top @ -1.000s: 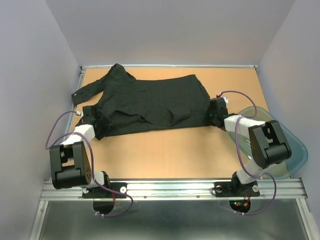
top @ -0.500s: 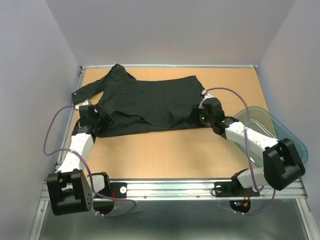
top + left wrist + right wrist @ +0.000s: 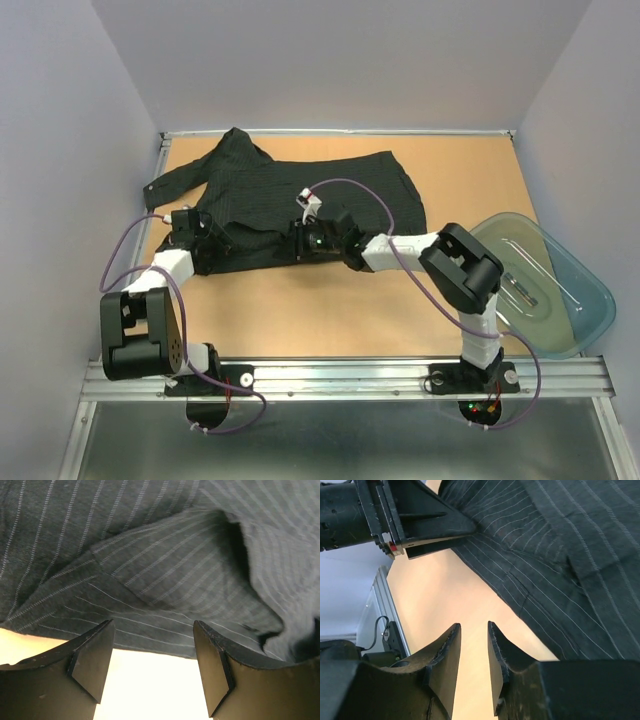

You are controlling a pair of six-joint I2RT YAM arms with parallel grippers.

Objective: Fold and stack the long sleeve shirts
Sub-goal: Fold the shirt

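One black pinstriped long sleeve shirt [image 3: 300, 195] lies spread across the back of the table, collar at the back left and one sleeve reaching left. My left gripper [image 3: 203, 240] is at its near left edge. In the left wrist view [image 3: 153, 630] it is open and empty, with bare table between the fingers and the shirt's hem [image 3: 165, 565] just ahead. My right gripper [image 3: 298, 240] reaches left along the near hem. In the right wrist view [image 3: 474, 625] its fingers stand a narrow gap apart over bare table, holding nothing, beside the shirt [image 3: 570, 540] and facing the left gripper [image 3: 420, 525].
A clear blue-tinted plastic tub [image 3: 560, 290] sits at the table's right edge. Grey walls close in the table on three sides. A metal rail [image 3: 340, 375] runs along the near edge, with the arm bases on it.
My right arm has swung left from the shirt's right edge to the middle of its near hem. My left arm barely moved and stays at the left edge.
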